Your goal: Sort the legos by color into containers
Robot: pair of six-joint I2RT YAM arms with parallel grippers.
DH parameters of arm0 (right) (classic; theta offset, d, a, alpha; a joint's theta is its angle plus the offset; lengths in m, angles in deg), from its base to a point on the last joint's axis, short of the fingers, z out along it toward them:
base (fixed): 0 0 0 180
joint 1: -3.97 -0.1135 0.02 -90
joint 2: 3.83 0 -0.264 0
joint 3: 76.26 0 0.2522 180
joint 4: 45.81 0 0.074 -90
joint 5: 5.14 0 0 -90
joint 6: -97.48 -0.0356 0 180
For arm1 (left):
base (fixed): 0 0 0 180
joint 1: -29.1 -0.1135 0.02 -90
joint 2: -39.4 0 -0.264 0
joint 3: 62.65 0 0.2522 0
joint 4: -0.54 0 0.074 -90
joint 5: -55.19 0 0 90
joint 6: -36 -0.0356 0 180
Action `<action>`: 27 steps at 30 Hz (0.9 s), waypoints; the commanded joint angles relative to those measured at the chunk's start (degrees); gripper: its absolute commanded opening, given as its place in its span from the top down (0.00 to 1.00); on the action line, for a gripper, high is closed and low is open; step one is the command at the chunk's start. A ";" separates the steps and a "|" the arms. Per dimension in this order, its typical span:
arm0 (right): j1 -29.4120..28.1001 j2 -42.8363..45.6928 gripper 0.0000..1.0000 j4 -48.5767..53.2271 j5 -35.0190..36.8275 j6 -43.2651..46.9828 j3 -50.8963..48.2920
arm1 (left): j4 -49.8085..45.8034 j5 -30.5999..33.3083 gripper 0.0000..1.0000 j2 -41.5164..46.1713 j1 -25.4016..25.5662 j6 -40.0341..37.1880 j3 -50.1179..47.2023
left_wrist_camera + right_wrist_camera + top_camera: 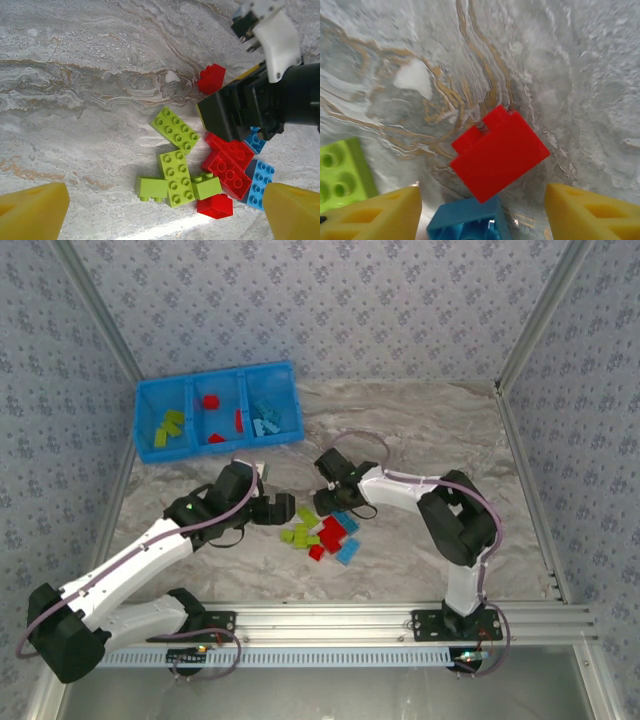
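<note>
a marbled grey worktop (420, 430) is seen from above. at its upper left a bright blue bin (145, 410) is set, divided into three containers side by side. lime green legos (168, 428) are held in the left container, red ones (210, 402) in the middle and light blue ones (265, 418) in the right.

the left arm (140, 560) is stretched from the near left corner towards the centre. the left claw (280, 510) is held just left of a loose pile of legos (322, 533). in the left wrist view this claw (162, 210) is spread as wide as it goes, one yellow fingertip (32, 212) at each lower corner, and nothing is gripped. between them green (175, 129), red (227, 162) and blue bricks (261, 182) are seen lying jumbled on the worktop.

the right claw (335, 502) is lowered over the pile's far edge, carried by the right arm (450, 520). in the right wrist view its (481, 215) fingertips (592, 212) are parted. a tilted red brick (497, 152) is framed just ahead of them and is touched by neither, with a gap left on each side. a blue brick (467, 220) is seen beneath its near edge.
</note>
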 commanded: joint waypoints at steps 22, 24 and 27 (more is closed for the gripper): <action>-4.70 10.68 0.76 -14.45 14.10 6.20 9.69 | -4.54 14.90 0.01 13.57 0.29 3.64 -0.94; -4.17 5.58 0.76 -19.33 14.60 8.06 14.08 | -6.03 18.75 0.01 15.42 0.32 5.66 -0.97; -3.91 -4.22 0.77 -24.72 16.92 13.24 23.00 | -9.04 22.07 0.01 17.20 0.35 7.53 -0.81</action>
